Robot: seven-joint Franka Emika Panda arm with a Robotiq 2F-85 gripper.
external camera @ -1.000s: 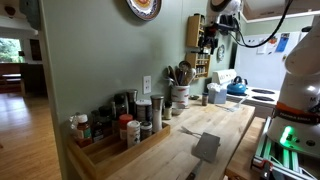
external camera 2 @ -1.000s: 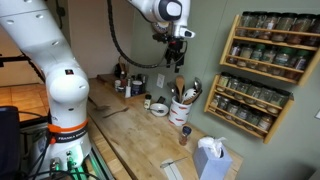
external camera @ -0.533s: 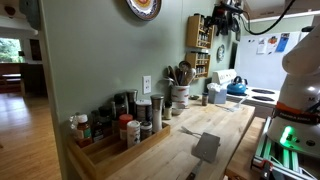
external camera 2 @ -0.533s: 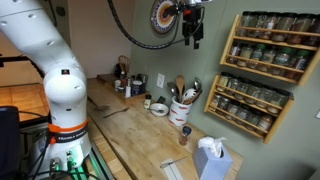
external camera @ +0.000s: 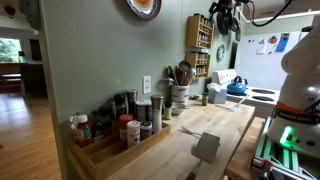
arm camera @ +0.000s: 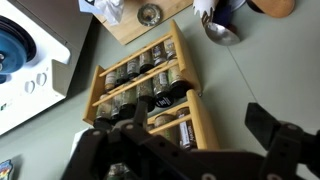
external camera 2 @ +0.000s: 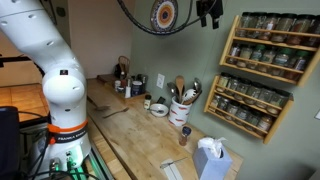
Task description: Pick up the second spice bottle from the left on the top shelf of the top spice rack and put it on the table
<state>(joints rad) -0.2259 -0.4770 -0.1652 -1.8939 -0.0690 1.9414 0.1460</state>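
The top spice rack (external camera 2: pixel 276 46) hangs on the green wall, and it also shows in an exterior view (external camera: pixel 201 32). Its top shelf (external camera 2: pixel 282 31) holds a row of small dark-capped bottles. The second bottle from the left (external camera 2: pixel 262 21) stands in that row. My gripper (external camera 2: pixel 210 10) is open and empty. It is high up, left of the top shelf and apart from it, and it also shows in an exterior view (external camera: pixel 223 14). In the wrist view my open fingers (arm camera: pixel 185 150) frame the rack (arm camera: pixel 172 118). The table (external camera 2: pixel 135 132) lies far below.
A lower spice rack (external camera 2: pixel 248 102) hangs under the top one. A utensil crock (external camera 2: pixel 183 106) and small jars stand on the table by the wall. A long wooden tray of larger jars (external camera: pixel 118 138), a tissue box (external camera 2: pixel 210 160) and a decorative wall plate (external camera 2: pixel 163 13) are also in view.
My gripper has risen and moved along the wall toward the top spice rack, staying open. Nothing on the racks or table has moved.
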